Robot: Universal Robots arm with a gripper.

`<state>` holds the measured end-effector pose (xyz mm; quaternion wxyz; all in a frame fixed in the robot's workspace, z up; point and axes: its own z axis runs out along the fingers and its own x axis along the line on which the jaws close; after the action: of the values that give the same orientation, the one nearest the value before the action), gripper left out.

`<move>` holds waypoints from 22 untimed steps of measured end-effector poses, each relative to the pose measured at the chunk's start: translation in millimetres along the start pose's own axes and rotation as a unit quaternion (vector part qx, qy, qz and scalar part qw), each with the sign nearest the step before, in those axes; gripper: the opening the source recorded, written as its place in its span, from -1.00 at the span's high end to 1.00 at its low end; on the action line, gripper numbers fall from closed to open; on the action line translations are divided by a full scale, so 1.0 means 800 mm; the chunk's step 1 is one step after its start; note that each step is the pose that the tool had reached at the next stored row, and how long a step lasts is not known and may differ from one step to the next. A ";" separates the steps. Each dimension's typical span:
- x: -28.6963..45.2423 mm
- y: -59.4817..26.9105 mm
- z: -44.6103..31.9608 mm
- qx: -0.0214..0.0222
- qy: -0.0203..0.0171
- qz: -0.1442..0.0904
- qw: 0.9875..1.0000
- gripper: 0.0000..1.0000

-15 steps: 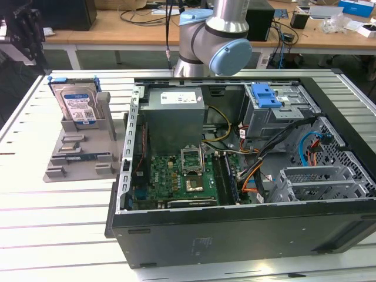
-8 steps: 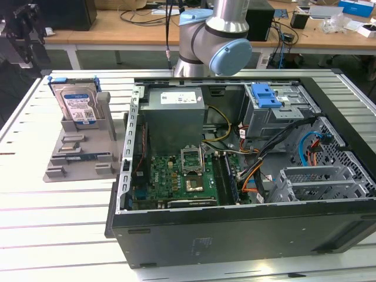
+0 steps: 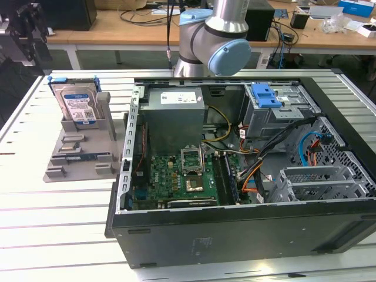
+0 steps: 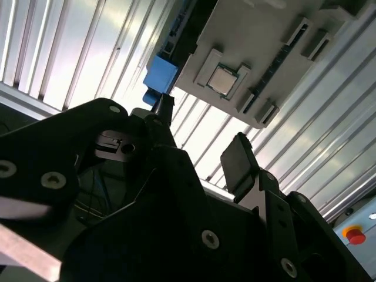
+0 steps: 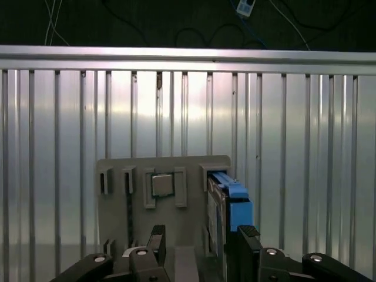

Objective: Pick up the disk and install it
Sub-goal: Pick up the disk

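1. Exterior view: disk (image 3: 75,101) upright in grey holder (image 3: 76,155) on table (image 3: 47,223), beside open computer case (image 3: 235,235); white-and-blue label, print unreadable.
2. First wrist view: gripper (image 5: 201,230) near disk, fingers (image 5: 156,239) spread wide, holding nothing; processor chip (image 5: 163,185) seated in holder.

The disk (image 3: 75,104) is silver with a white-and-blue label, edged by a blue bracket (image 3: 70,79). The holder (image 3: 76,158) is plain pale grey, and the chip (image 5: 163,185) in it is silver. The table (image 3: 59,229) is shiny silver, striped with dark grooves. The computer case (image 3: 235,241) is black outside and grey metal inside, with a green circuit board (image 3: 176,182), a grey power supply (image 3: 173,117) bearing a white label, a bright blue latch (image 3: 265,95), and orange, yellow and blue cables (image 3: 251,175). The arm (image 3: 205,41) is silver-grey with light blue caps. The gripper (image 5: 202,238) is matte black.
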<state>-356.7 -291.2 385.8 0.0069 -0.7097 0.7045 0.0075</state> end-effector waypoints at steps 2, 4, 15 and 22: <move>-0.0161 0.000 0.0042 0.000 0.000 0.000 1.000 -0.20; -0.0213 -0.001 0.0114 -0.001 0.000 0.000 1.000 -0.20; -0.0259 -0.003 0.0262 -0.001 0.000 0.000 1.000 -0.20; -0.0300 -0.006 0.0462 -0.003 0.000 0.000 1.000 -0.20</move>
<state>-352.4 -266.4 349.4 0.0047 -0.7096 0.7045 0.0097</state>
